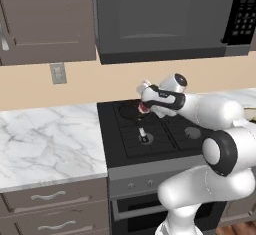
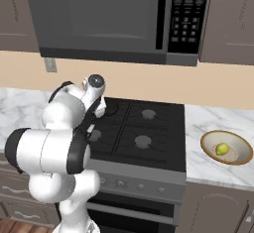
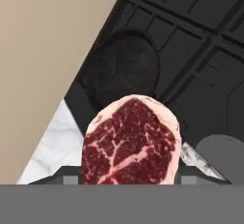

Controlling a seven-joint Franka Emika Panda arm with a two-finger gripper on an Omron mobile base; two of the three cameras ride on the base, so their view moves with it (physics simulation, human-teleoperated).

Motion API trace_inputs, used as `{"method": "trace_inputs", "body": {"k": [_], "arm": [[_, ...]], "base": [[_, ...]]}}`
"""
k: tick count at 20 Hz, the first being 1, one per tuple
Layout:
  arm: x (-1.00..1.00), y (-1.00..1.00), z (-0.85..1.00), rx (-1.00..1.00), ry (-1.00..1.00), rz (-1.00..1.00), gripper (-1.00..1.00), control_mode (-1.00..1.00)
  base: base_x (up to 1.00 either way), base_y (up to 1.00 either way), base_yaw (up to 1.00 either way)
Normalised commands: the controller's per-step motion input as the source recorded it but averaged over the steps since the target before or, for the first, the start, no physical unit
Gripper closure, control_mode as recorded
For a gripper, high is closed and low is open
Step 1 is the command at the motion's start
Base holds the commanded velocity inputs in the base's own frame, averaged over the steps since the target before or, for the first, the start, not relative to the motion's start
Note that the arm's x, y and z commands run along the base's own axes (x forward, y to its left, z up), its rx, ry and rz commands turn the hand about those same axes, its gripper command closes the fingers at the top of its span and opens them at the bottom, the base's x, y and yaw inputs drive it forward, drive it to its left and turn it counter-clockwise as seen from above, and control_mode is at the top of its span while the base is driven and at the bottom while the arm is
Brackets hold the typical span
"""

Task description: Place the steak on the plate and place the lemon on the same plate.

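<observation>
At the left, bare marble tabletop runs up to the stove. Over the stove's back-left burner, where a dark pan sits, the end effector is closed on the steak, which hangs in the air above the grates; the hand view shows the slab close up between the fingers. Further right, on the tabletop beyond the stove, the lemon lies in a tan, brown-rimmed bowl.

I cannot pick out the grey plate for certain, so the main risk is setting the steak in the bowl or pan instead. The slab is thin and probably slick, so a fast swing across the stove could let it slip onto the burners.
</observation>
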Motion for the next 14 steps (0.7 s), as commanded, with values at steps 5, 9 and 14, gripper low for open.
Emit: {"method": "trace_inputs", "body": {"k": [5, 9, 14], "arm": [[-0.03, -0.07, 0.84, 0.0, 0.25, 0.0, 1.0, -1.0], [-0.32, -0.02, 0.29, -0.04, 0.24, 0.0, 1.0, -1.0], [-0.91, -0.2, -0.27, -0.03, 0.01, 0.0, 1.0, -1.0]], "base": [[0.0, 0.0, 0.0], [0.0, 0.0, 0.0], [0.0, 0.0, 0.0]]}}
